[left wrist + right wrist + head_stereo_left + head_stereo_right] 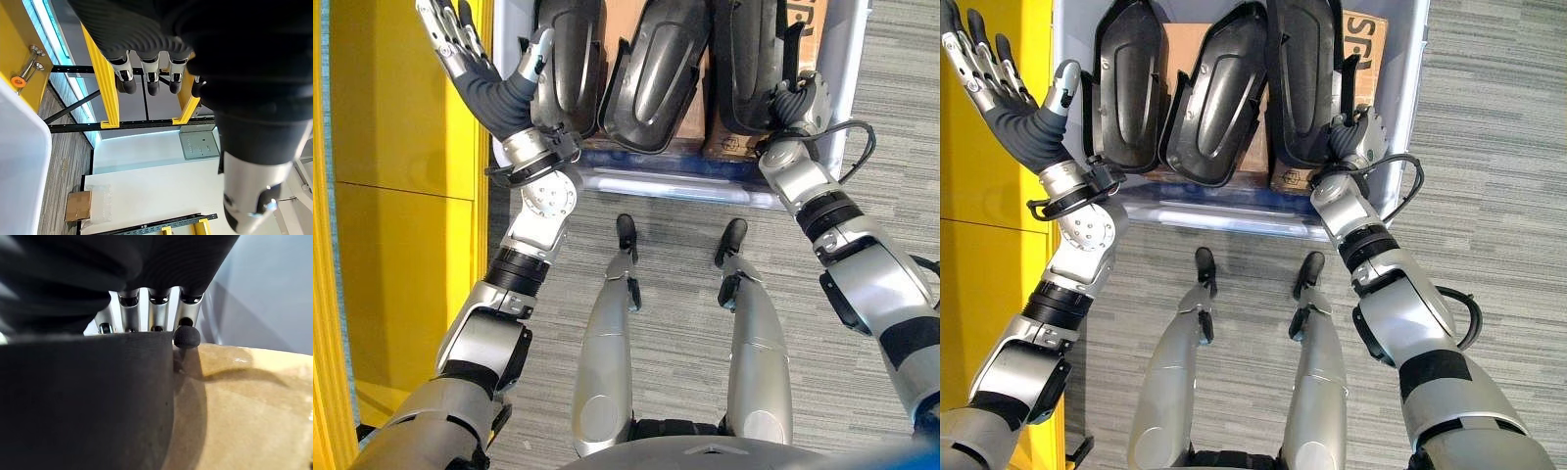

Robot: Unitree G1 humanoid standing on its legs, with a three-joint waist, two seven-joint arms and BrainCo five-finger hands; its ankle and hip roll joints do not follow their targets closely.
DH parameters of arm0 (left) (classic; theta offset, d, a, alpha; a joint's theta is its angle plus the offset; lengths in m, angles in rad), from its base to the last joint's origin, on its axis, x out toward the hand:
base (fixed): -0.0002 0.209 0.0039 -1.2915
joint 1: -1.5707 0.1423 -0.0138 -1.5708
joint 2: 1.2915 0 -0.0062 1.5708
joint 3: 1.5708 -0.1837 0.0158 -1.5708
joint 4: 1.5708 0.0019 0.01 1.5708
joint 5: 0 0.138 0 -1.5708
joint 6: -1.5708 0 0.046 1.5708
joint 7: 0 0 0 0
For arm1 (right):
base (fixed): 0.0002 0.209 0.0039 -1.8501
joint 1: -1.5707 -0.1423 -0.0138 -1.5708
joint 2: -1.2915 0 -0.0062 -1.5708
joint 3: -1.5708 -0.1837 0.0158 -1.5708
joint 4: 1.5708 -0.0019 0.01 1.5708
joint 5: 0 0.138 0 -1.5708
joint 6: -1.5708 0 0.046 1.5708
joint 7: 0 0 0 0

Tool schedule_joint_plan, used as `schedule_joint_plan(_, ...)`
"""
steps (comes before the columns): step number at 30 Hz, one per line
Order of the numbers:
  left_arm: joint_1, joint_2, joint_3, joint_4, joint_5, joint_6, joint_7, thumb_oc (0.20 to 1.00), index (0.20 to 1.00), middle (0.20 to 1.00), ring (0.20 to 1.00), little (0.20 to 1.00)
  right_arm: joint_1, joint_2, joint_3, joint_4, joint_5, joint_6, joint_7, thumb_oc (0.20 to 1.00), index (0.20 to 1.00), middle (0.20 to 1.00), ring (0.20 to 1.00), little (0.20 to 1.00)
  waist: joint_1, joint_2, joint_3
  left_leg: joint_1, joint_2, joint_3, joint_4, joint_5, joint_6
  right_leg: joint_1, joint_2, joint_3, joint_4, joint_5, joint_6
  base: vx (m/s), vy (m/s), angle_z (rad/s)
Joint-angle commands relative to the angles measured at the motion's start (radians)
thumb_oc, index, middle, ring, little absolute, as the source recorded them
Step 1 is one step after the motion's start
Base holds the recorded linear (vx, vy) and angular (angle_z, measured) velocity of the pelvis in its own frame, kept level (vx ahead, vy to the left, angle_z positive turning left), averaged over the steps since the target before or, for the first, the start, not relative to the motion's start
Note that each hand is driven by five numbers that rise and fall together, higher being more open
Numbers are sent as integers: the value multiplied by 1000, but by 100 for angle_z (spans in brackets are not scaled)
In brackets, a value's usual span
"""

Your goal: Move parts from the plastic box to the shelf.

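I read this as a warehouse or factory floor: yellow steel shelf racking at my 10 o'clock, grey ribbed carpet tiles, translucent plastic parts box at 12 o'clock.

The parts are glossy black — the plastic box pale translucent grey. Cardboard is brown; the shelf yellow.

Left arm: comes up from the lower left, bent at the elbow, wrist turned up.
Left hand: held high with the palm showing, fingers straight and spread, thumb out to the side. It holds nothing.
Right arm: reaches forward from the lower right, nearly straight.
Right hand: low at the end of the arm, fingers curled over the edge of a dark part.
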Motion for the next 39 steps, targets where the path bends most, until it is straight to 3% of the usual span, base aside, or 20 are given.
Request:
schedule_joint_plan(1, -34, 3, 19, 17, -13, -30, -10, 1000, 1000, 1000, 1000, 1000, 90, -1, 15, 49, 61, -49, -3, 200, 200, 200, 200, 200, 14, 55, 6, -4, -96, 52, -39, -26, 33, 42, 100, 34, 46, -90, 14, 0, 0, 0)
schedule_joint_plan(2, -31, 1, 21, 15, -13, -27, -12, 1000, 1000, 1000, 1000, 1000, 93, 0, 8, 43, 56, -98, -24, 200, 200, 200, 200, 200, 13, 56, 6, 8, -95, 52, -43, -27, 33, 53, 100, 35, 42, -90, 14, 0, 0, 0)
schedule_joint_plan(3, -30, 2, 20, 14, -15, -26, -12, 1000, 1000, 1000, 1000, 1000, 92, 0, 5, 40, 57, -106, -25, 200, 200, 200, 200, 200, 13, 57, 6, 14, -95, 51, -44, -27, 33, 58, 100, 36, 40, -90, 14, -1, -17, -4)
schedule_joint_plan(6, -19, 10, 27, 8, -29, -29, -15, 1000, 1000, 1000, 1000, 1000, 95, 0, -24, -5, 49, -245, -69, 200, 200, 200, 200, 200, 11, 56, 6, 54, -93, 53, -54, -30, 32, 96, 99, 36, 23, -91, 13, -2, -5, -1)
schedule_joint_plan(7, -18, 10, 27, 8, -30, -29, -15, 1000, 1000, 1000, 1000, 1000, 97, 1, -27, -10, 52, -251, -66, 200, 200, 200, 200, 200, 11, 56, 6, 59, -93, 53, -56, -30, 32, 101, 98, 35, 20, -90, 13, 0, 0, 0)
schedule_joint_plan(9, 3, 17, 34, -7, -40, -27, -13, 1000, 1000, 1000, 1000, 1000, 117, 0, -61, -91, -11, -352, -95, 200, 200, 200, 200, 200, 6, 53, 6, 116, -89, 56, -73, -33, 29, 154, 95, 31, -7, -91, 14, -8, -13, -8)
schedule_joint_plan(12, 49, 18, 60, -38, -40, -17, -5, 1000, 1000, 1000, 1000, 1000, 179, -5, -106, -279, -48, -406, -131, 200, 200, 200, 200, 200, -6, 41, 6, 210, -76, 61, -99, -35, 24, 241, 92, 29, -53, -87, 16, -21, 6, -13)
schedule_joint_plan(19, 164, -5, 112, -125, 6, 16, 6, 1000, 1000, 1000, 1000, 1000, 367, 0, -176, -596, -165, -421, -118, 200, 200, 200, 200, 200, -37, 21, 6, 367, -52, 80, -150, -27, 31, 390, 85, 25, -123, -70, 18, 17, 34, -15)
schedule_joint_plan(22, 281, -29, 157, -191, 22, 28, -15, 1000, 1000, 1000, 1000, 1000, 507, 20, -197, -757, -213, -437, -39, 200, 200, 200, 200, 200, -53, 12, -40, 475, -35, 83, -201, -27, 26, 505, 86, 24, -187, -69, 23, 112, 84, -13)
schedule_joint_plan(28, 397, -54, 178, -249, 1, 41, -108, 1000, 1000, 1000, 1000, 1000, 643, 6, -206, -864, -155, -468, 101, 200, 200, 200, 200, 200, -55, 4, -106, 548, -33, 87, -233, -30, 26, 600, 75, 12, -252, -57, 29, 84, 87, -9)
schedule_joint_plan(31, 474, -70, 165, -277, -3, 123, -187, 1000, 1000, 1000, 1000, 1000, 722, 7, -182, -947, -98, -447, 243, 200, 200, 200, 200, 200, -52, -5, -157, 616, -46, 102, -251, -42, 33, 687, 56, -6, -312, -35, 50, 85, 161, 1)
schedule_joint_plan(34, 520, -81, 153, -292, -30, 147, -262, 1000, 1000, 1000, 1000, 1000, 767, 21, -150, -984, -70, -420, 319, 200, 200, 200, 200, 200, -48, -11, -188, 656, -61, 109, -261, -51, 43, 731, 41, -13, -347, -12, 65, 59, 157, 3)
schedule_joint_plan(35, 568, -95, 118, -307, 2, 123, -327, 1000, 1000, 1000, 1000, 1000, 803, 42, -127, -1011, -70, -407, 329, 200, 200, 200, 200, 200, -28, -21, -204, 662, -72, 115, -264, -58, 50, 740, 31, -20, -363, 10, 77, -30, 135, 5)
schedule_joint_plan(37, 694, -73, 102, -370, -11, 59, -415, 1000, 1000, 1000, 1000, 1000, 888, 31, -134, -1043, -63, -441, 349, 200, 200, 200, 200, 200, -7, -27, -211, 696, -87, 104, -285, -74, 69, 769, 14, -33, -373, 26, 100, -47, 109, 12)
schedule_joint_plan(39, 765, -49, 111, -412, -52, 38, -508, 1000, 1000, 1000, 1000, 1000, 949, 29, -154, -1061, -50, -468, 367, 200, 200, 200, 200, 200, 4, -27, -218, 718, -101, 85, -302, -80, 86, 782, 6, -30, -361, 29, 113, -13, 90, 35)
